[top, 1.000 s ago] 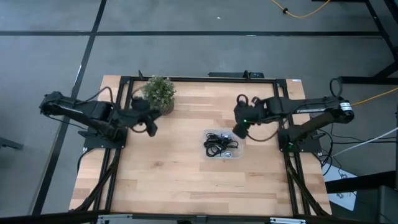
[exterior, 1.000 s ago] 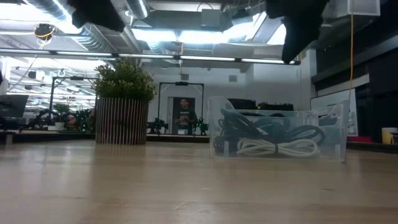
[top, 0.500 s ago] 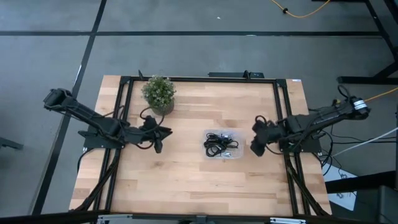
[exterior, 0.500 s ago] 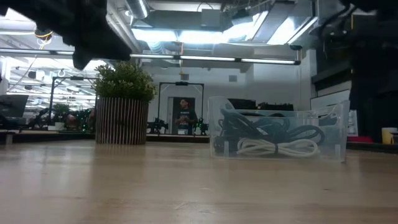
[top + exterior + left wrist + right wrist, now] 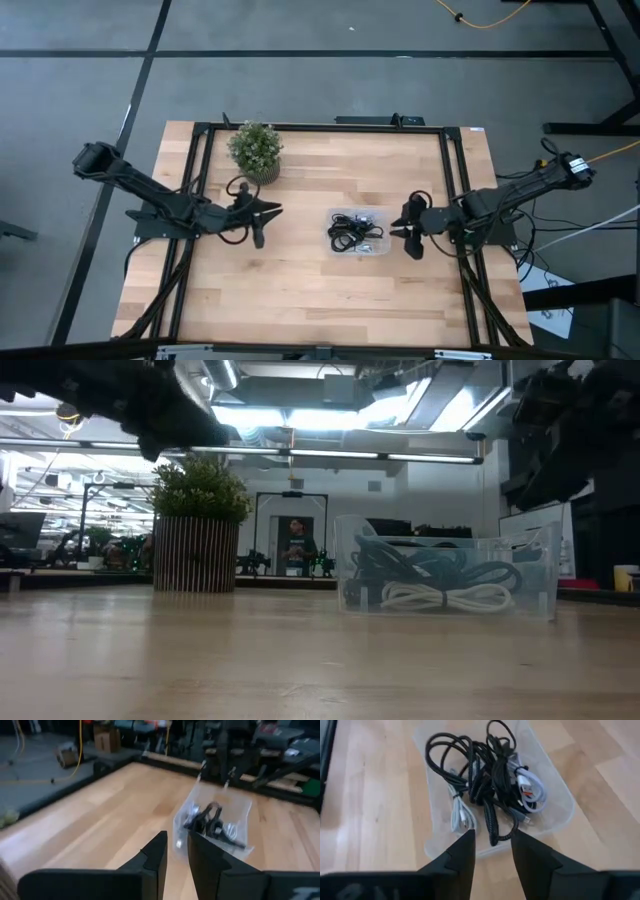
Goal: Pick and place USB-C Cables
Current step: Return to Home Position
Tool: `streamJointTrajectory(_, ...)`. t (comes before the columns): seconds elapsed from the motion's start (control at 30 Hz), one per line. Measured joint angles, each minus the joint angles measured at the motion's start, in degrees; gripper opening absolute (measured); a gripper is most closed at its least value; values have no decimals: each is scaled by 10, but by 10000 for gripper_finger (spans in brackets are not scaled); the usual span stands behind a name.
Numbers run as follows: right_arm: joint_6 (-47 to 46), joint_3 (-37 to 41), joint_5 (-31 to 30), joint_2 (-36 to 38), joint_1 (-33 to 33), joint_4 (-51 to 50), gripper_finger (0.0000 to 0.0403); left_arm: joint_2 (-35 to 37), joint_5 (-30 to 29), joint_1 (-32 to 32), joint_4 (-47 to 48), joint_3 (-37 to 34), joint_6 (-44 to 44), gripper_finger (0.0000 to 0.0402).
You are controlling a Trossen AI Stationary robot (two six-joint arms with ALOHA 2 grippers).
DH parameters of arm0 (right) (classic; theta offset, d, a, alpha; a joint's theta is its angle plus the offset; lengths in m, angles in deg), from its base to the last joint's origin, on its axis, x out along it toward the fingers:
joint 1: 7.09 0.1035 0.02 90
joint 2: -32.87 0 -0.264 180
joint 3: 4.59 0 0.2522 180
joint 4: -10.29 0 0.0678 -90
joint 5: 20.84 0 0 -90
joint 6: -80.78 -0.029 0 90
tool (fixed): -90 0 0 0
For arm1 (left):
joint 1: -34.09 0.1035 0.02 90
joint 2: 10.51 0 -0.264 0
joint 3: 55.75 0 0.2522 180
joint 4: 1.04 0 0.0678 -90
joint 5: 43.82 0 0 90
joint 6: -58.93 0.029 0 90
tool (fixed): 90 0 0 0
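The USB-C cables (image 5: pixel 490 780) lie tangled in a clear plastic bin (image 5: pixel 386 248) near the table's middle: black coiled ones and silver-grey ones (image 5: pixel 460 815), also seen through the bin's wall (image 5: pixel 447 575). My left gripper (image 5: pixel 258 238) hovers left of the bin, empty, its fingers (image 5: pixel 176 837) a narrow gap apart and pointing toward the bin (image 5: pixel 242 807). My right gripper (image 5: pixel 412 245) hovers just right of the bin, empty, with a wider gap. Its fingers (image 5: pixel 492 835) point at the bin's right wall (image 5: pixel 520 847).
A small potted plant (image 5: pixel 255 150) stands near the table's far left corner and shows in the low view (image 5: pixel 200 530). Bare wood lies between the bin and the near edge (image 5: pixel 320 300). Black frame rails (image 5: pixel 455 180) run along the table's sides.
My right gripper has moved from above the bin's far right corner out toward the table's right edge, then back toward the bin's right side, lower and nearer the near edge. My left gripper has swung from beside the plant toward the near edge and the bin. The cables stayed put.
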Motion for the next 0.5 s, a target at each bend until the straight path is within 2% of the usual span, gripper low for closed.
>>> streamJointTrajectory(0.17, 28, -21, 39, 9, 0, -20, 129, -13, 20, 20, -36, 0, 12, 69)
streamJointTrajectory(0.27, -15, -23, 53, 12, 0, 4, 129, -14, 31, 29, -33, 0, -10, 69)
streamJointTrajectory(0.5, 39, -22, 65, 52, 14, 3, 129, -18, 35, 25, -31, 0, 19, 69)
